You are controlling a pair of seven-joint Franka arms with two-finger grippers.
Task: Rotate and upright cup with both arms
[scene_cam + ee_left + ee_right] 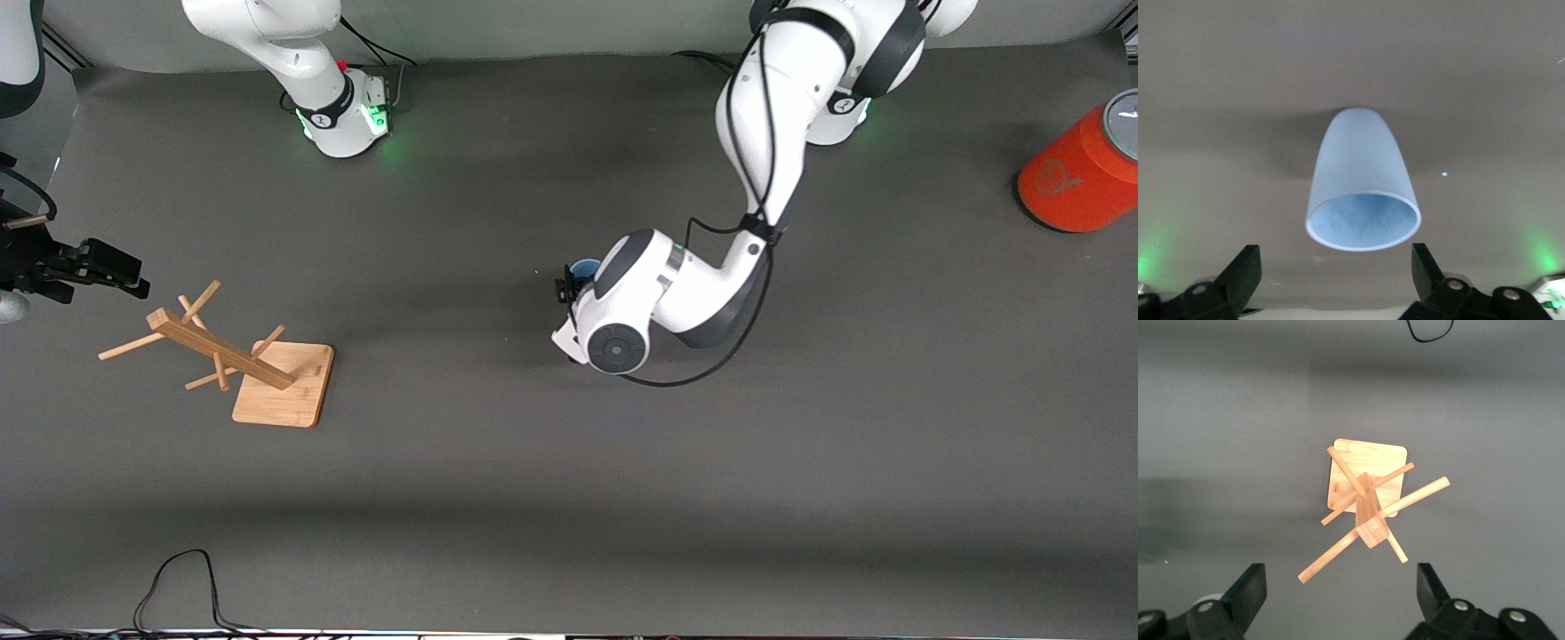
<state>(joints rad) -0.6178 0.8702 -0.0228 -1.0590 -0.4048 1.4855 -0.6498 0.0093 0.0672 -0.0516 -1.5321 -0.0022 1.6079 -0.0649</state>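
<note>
**Operator:** Report the position of the cup.

**Unit:** The cup (1361,190) stands upright on the surface (569,462), near the middle, at about the same depth from the front camera as the wooden peg stand (233,356), which stands toward the right arm's end. In the front view only a sliver of its blue rim shows past my left wrist. In the left wrist view its open mouth faces the camera and its closed base points away.

**Operator:** State of the left gripper.

**Unit:** My left gripper (1335,283) is raised over the surface, above the cup's mouth. Its fingers (1245,270) are spread wide and hold nothing. I judge that the spread is set so the rim can pass between them, and that the height suits a cup standing upright.

**Operator:** State of the right gripper.

**Unit:** My right gripper (1341,603) waits above the peg stand, well apart from the cup. Its fingers are released and empty. I judge it is parked there to leave the left arm room.

**Operator:** Other items?

**Unit:** An orange cylinder (1080,169) at the left arm's end. It plays no part.

**Operator:** Progress?

**Unit:** The cup is not yet grasped but is upright.
</note>
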